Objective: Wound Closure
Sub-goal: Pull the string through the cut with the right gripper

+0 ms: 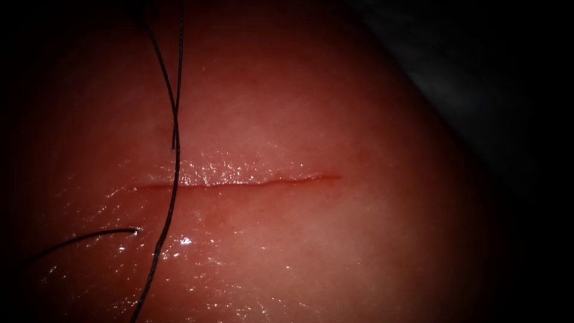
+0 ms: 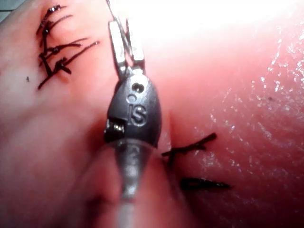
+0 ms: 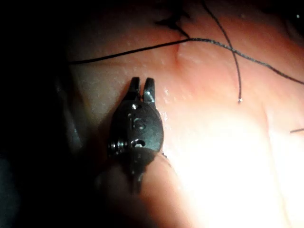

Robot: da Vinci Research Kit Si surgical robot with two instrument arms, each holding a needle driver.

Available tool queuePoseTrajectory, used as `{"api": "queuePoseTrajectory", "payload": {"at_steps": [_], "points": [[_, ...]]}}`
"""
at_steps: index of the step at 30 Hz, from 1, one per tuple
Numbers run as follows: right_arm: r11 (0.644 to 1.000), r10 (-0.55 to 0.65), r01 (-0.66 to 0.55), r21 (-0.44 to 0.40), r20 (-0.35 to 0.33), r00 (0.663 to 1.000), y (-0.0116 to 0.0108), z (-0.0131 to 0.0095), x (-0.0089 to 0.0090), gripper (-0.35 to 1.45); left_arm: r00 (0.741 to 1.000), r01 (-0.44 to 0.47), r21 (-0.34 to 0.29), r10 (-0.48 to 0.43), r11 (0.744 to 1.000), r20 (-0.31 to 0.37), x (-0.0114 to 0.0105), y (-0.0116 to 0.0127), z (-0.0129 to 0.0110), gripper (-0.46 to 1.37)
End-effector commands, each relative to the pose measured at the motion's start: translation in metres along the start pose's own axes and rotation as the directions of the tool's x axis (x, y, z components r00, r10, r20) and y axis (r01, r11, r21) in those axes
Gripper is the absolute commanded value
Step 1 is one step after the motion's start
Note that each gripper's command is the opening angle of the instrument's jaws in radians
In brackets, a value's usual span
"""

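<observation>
The tissue (image 1: 311,239) bears a thin horizontal cut (image 1: 239,182). A dark thread (image 1: 174,179) comes down from above and crosses the cut near its left end. A second strand ends loose at a free tip (image 1: 174,148), and a third (image 1: 89,237) enters the tissue below the cut at the left. My left tool (image 2: 125,42) has its jaws open, with a thin strand of thread (image 2: 115,16) between them. My right tool (image 3: 142,84) hovers over the tissue with its jaws slightly open and nothing between them; thread (image 3: 142,48) runs beyond its tips. I cannot tell where the needle lies.
Earlier stitches with short cut ends sit on the tissue near the left tool: a cluster (image 2: 56,54) and two more knots (image 2: 190,147) (image 2: 204,184). The tissue's edge falls off into dark background (image 1: 490,72) at the upper right. The wet surface glistens around the cut.
</observation>
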Motion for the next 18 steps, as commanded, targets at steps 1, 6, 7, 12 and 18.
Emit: {"api": "queuePoseTrajectory", "payload": {"at_steps": [1,6,7,12,18], "points": [[1.0,0.001,-0.001,0.003,0.001,1.0,0.0,0.0,0.0,0.59,1.0,0.0,-0.011,0.0,1.0,0.0,0.0,0.0,0.0,-0.35],[1.0,0.004,-0.004,0.001,0.004,1.0,0.0007,0.0,-0.0002,0.86,1.0,0.007,-0.013,-0.007,1.0,0.0,0.0001,0.0,-0.0001,-0.35],[1.0,0.006,-0.006,0.0,0.005,1.0,0.001,-0.0001,-0.0002,0.9,1.0,0.007,-0.013,-0.007,1.0,-0.001,0.0001,-0.0001,-0.0001,-0.35],[1.0,0.015,-0.015,-0.008,0.016,1.0,0.0031,0.0,-0.0008,0.95,1.0,0.014,-0.014,-0.014,1.0,-0.001,0.0001,-0.0001,-0.0002,-0.35],[0.999,0.026,-0.025,-0.026,0.032,0.999,0.0057,0.0009,-0.0018,1.07,1.0,0.027,-0.018,-0.027,0.999,-0.002,0.0002,-0.0001,-0.0003,-0.35]]}}
